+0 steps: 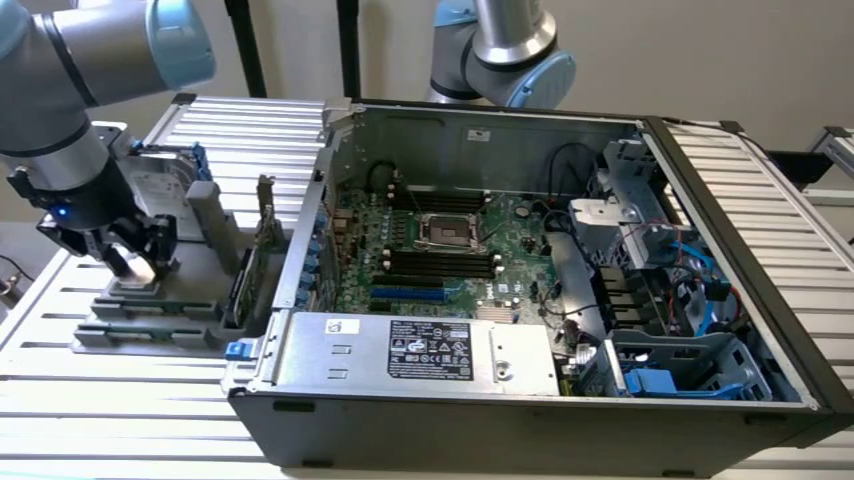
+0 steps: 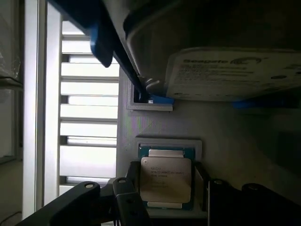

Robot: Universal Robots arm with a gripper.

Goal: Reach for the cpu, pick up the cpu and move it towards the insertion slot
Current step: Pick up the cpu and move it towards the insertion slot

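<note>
Pickup is seemingly beginning: the gripper (image 1: 132, 264) is clasping the cpu (image 2: 165, 181) in its grey tray (image 1: 160, 326) at the exterior view's left, needing a level lift toward the mid-frame insertion slot (image 1: 447, 232).

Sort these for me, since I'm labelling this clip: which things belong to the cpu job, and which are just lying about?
In the job:
gripper, down at the cpu
cpu
insertion slot, on the motherboard

Lying about:
hard drive, beside the cpu
power supply
memory slots
</note>
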